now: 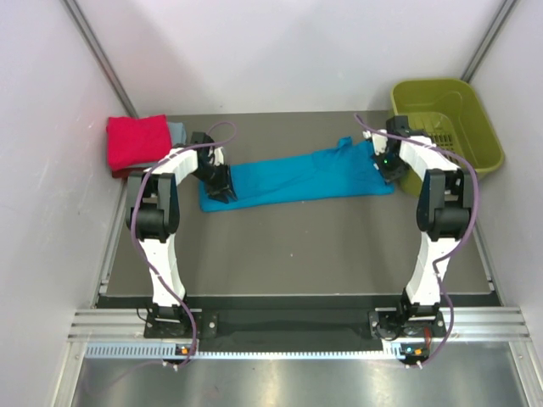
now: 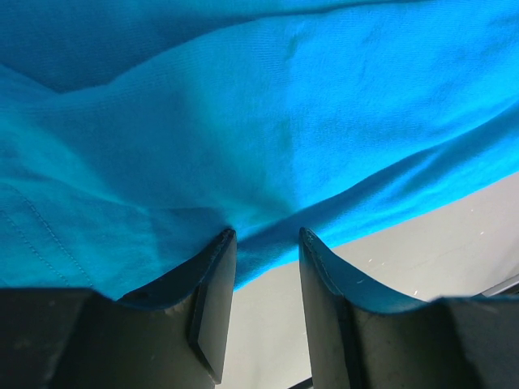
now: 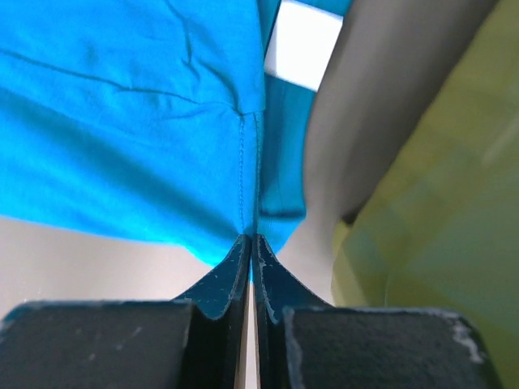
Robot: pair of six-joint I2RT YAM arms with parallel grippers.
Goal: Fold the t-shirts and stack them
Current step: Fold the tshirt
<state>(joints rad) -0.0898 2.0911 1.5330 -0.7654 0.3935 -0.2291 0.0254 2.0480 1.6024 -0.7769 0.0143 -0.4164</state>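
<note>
Right jaws clenched on a hemmed edge of the teal t-shirt (image 1: 297, 178), toward the table's (image 1: 297, 254) far right corner, near the olive basket (image 1: 441, 119). Your left jaws stand parted, tips down on the shirt's other end at its near edge. You have the shirt stretched long across the table's far half. Folded red t-shirt (image 1: 136, 140) at the far left corner, grey t-shirt (image 1: 176, 131) peeking out just beside it.

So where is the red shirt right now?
In the top view, the red shirt lies folded in the table's far left corner, a grey shirt at its right edge.
</note>
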